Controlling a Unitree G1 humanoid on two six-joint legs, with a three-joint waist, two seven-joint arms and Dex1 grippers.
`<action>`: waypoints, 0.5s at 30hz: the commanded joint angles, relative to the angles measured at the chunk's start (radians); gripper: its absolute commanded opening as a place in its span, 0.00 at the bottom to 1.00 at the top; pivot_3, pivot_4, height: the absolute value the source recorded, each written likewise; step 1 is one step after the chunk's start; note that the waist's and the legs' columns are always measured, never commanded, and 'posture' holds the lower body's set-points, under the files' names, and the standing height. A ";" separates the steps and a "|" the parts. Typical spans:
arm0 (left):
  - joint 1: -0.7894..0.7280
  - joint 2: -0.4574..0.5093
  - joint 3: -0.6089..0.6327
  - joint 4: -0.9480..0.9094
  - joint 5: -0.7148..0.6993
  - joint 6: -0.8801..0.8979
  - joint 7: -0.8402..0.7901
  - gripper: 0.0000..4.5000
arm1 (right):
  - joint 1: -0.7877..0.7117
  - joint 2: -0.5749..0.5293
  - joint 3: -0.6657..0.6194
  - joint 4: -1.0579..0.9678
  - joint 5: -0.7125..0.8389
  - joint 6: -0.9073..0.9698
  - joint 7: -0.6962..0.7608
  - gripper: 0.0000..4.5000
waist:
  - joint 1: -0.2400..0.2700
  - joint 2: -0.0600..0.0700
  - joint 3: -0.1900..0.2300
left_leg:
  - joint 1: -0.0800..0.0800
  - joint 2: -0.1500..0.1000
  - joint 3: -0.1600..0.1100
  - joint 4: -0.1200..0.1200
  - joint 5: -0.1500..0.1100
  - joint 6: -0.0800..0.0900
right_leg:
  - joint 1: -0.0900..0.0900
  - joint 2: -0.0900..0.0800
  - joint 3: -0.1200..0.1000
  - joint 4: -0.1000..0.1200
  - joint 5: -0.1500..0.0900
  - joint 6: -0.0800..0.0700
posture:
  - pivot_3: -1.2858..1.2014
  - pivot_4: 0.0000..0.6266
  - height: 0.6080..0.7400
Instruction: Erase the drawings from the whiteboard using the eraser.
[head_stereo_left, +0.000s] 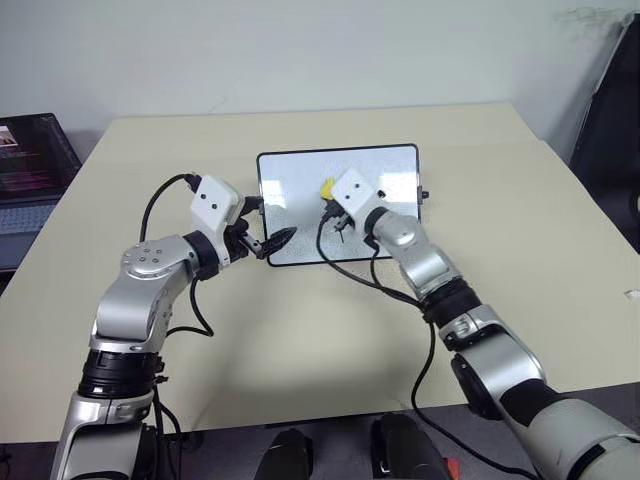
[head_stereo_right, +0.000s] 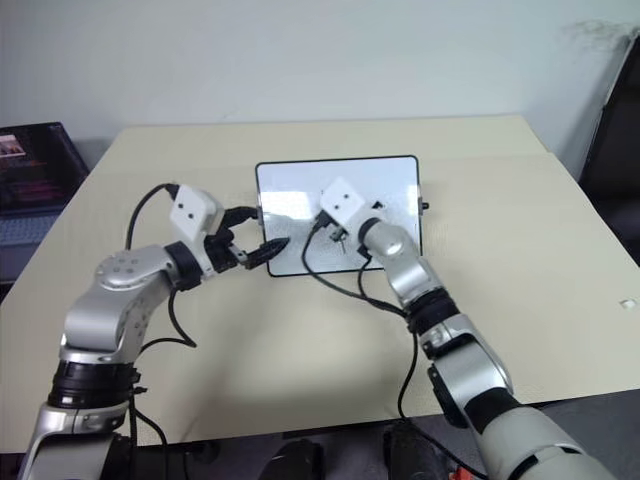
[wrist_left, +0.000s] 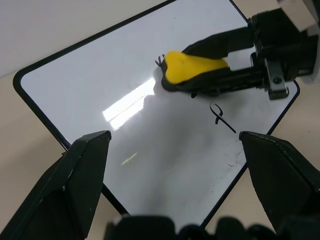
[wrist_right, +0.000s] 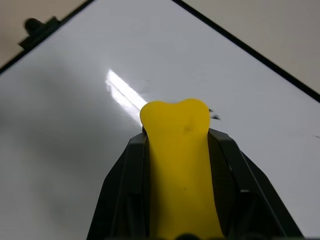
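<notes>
The whiteboard (head_stereo_left: 300, 175) lies flat on the beige table, a little past the middle. My right gripper (head_stereo_left: 330, 197) is shut on the yellow eraser (wrist_left: 192, 70), whose dark underside rests on or just above the board near its centre. A thin dark scribble of the drawings (wrist_left: 217, 112) sits beside the eraser, and a small bit of another mark (wrist_left: 160, 60) peeks out at the eraser's tip. My left gripper (head_stereo_left: 268, 222) stands open over the board's near left corner, with nothing between its fingers (wrist_left: 85, 175).
The table (head_stereo_left: 300, 340) has bare surface in front of and to both sides of the board. A laptop (head_stereo_left: 30, 160) stands off the table's far left edge. A dark chair (head_stereo_left: 610, 120) is at the far right. Black cables hang from both wrists.
</notes>
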 joint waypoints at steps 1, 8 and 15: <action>-0.005 0.003 0.009 -0.020 0.003 -0.021 -0.004 1.00 | -0.064 0.013 0.001 0.015 -0.010 0.001 -0.001 0.27 | 0.000 0.000 0.000 | 0.000 0.000 0.000 0.000 0.000 0.000 | 0.000 0.000 0.000 0.000 0.000 0.000 | 0.52 0.24 1.00; 0.008 -0.002 0.010 -0.032 0.003 -0.017 0.000 1.00 | -0.059 -0.040 -0.017 0.042 -0.015 0.008 0.000 0.27 | 0.006 0.000 0.000 | -0.001 0.000 0.000 -0.001 0.000 0.000 | -0.001 -0.001 0.000 -0.001 0.000 0.000 | 0.52 0.24 1.00; 0.006 -0.010 0.008 -0.034 0.002 -0.016 0.003 1.00 | -0.038 -0.091 -0.035 0.055 -0.003 0.022 0.000 0.27 | 0.019 0.000 0.000 | 0.000 0.000 -0.001 0.001 0.000 0.000 | 0.001 -0.001 -0.001 0.000 0.000 0.000 | 0.52 0.24 1.00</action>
